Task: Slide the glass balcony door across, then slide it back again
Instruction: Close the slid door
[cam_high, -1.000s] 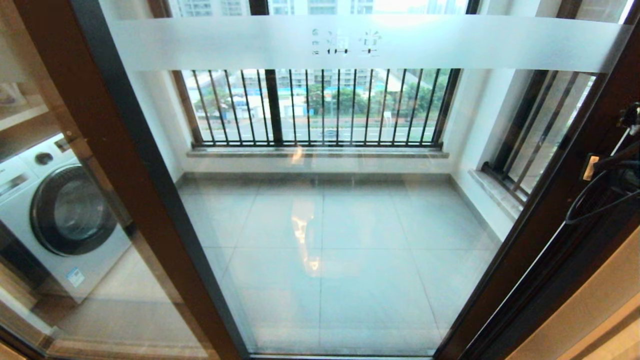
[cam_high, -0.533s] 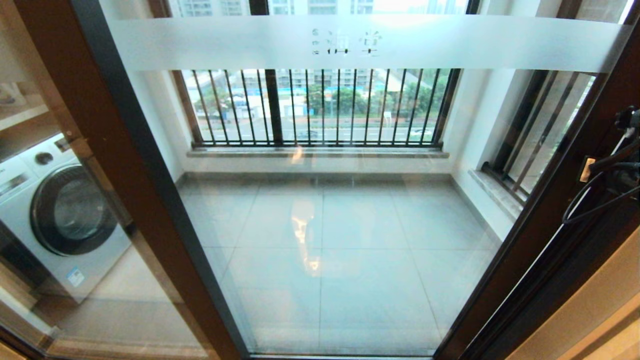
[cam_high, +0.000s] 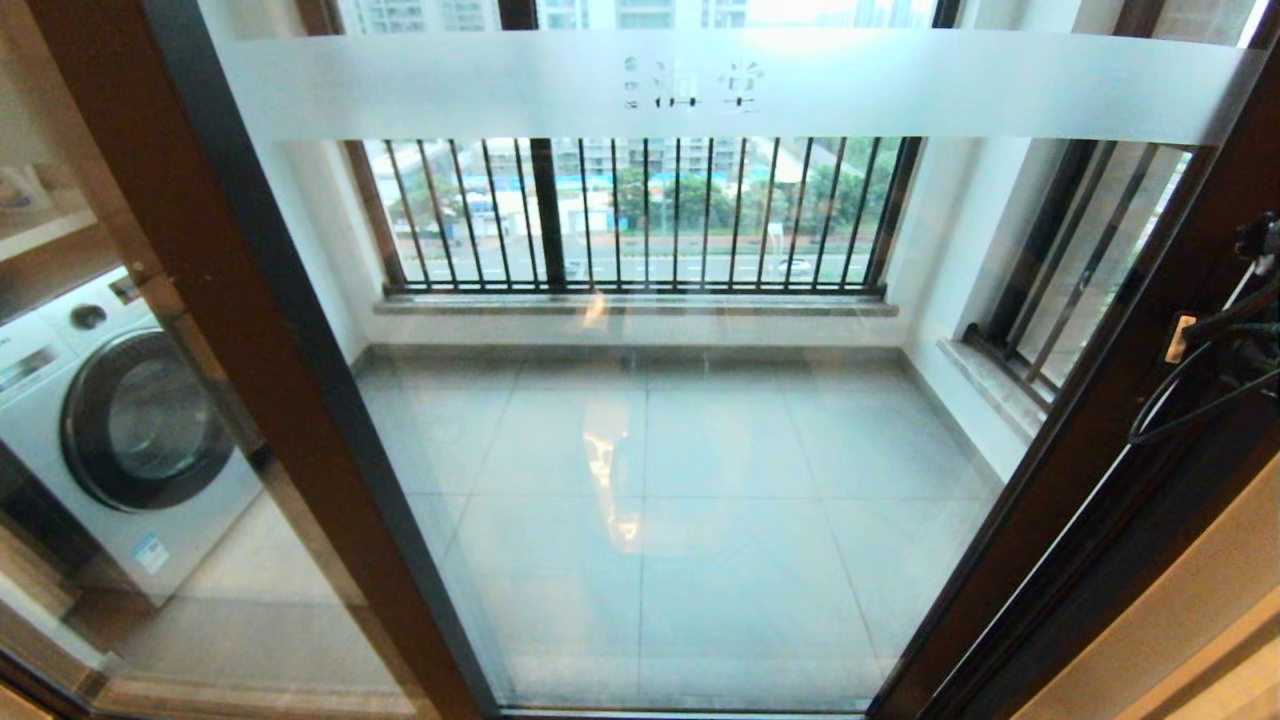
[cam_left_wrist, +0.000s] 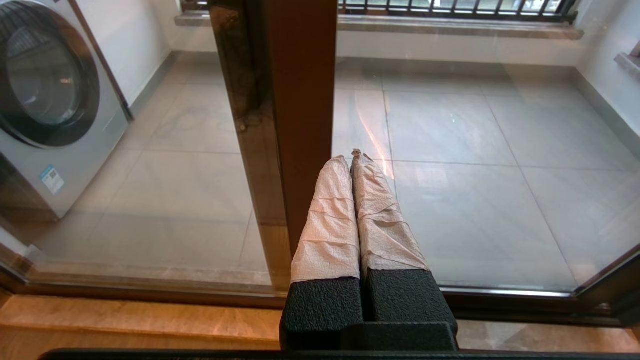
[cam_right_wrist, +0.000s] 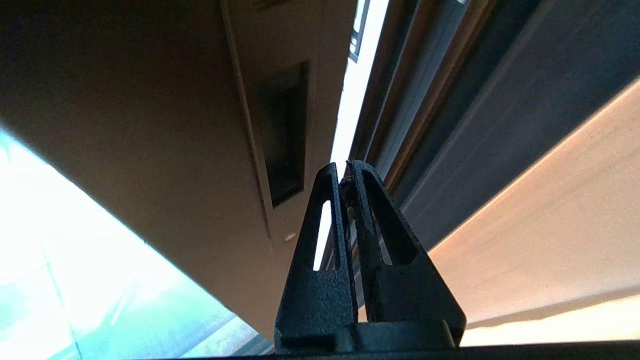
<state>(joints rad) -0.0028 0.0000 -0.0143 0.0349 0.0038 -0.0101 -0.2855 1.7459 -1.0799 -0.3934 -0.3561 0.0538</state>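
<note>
Black right gripper (cam_right_wrist: 345, 172) closed beside handle slot (cam_right_wrist: 282, 135).

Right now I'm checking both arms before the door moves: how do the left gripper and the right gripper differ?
The left gripper has fingers wrapped in pale cloth; the right gripper has bare black slotted ones. The left gripper points forward at the door's middle stile, while the right gripper is raised to the glass balcony door, beside the black handle slot in its stile. Both have their jaws shut and hold nothing.
</note>
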